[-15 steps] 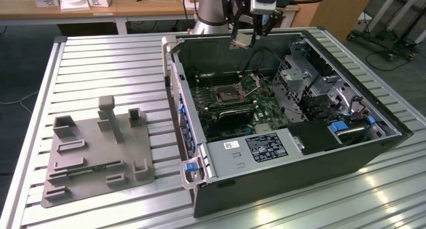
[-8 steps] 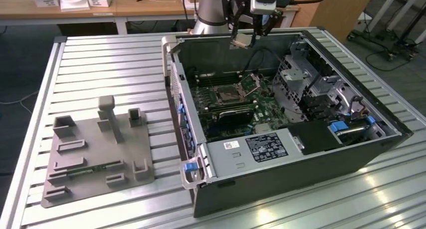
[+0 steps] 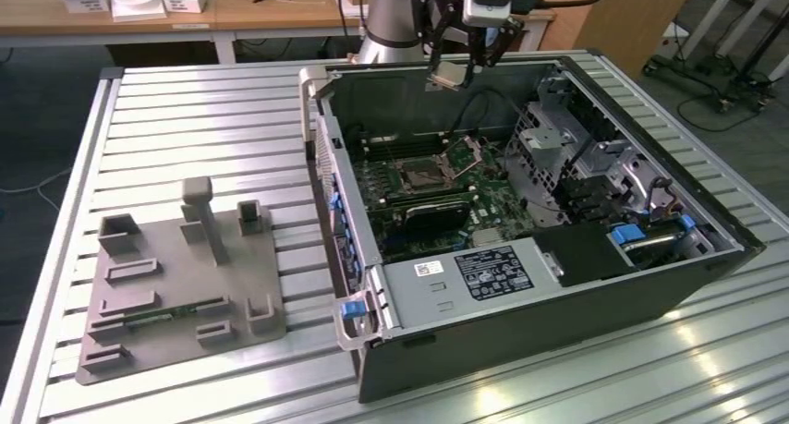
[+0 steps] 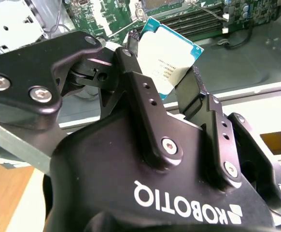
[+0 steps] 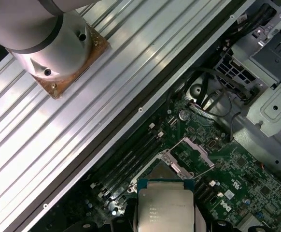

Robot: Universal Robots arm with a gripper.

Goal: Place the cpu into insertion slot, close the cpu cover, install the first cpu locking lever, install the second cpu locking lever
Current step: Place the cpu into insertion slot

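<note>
- The insertion slot (image 3: 426,173) lies open at 6 o'clock from my load. A skewed descent could seat the chip crooked.
- My end effector (image 3: 453,71) is clamped on the cpu (image 3: 448,77) above the case's far wall. The chip is square with no long axis, metal top up, slightly tilted.
- The cpu cover (image 3: 471,150) stands raised and could get clipped.

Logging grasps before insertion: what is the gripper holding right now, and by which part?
The gripper is shut on the cpu, pinching it by two opposite edges, above the open computer case.
</note>
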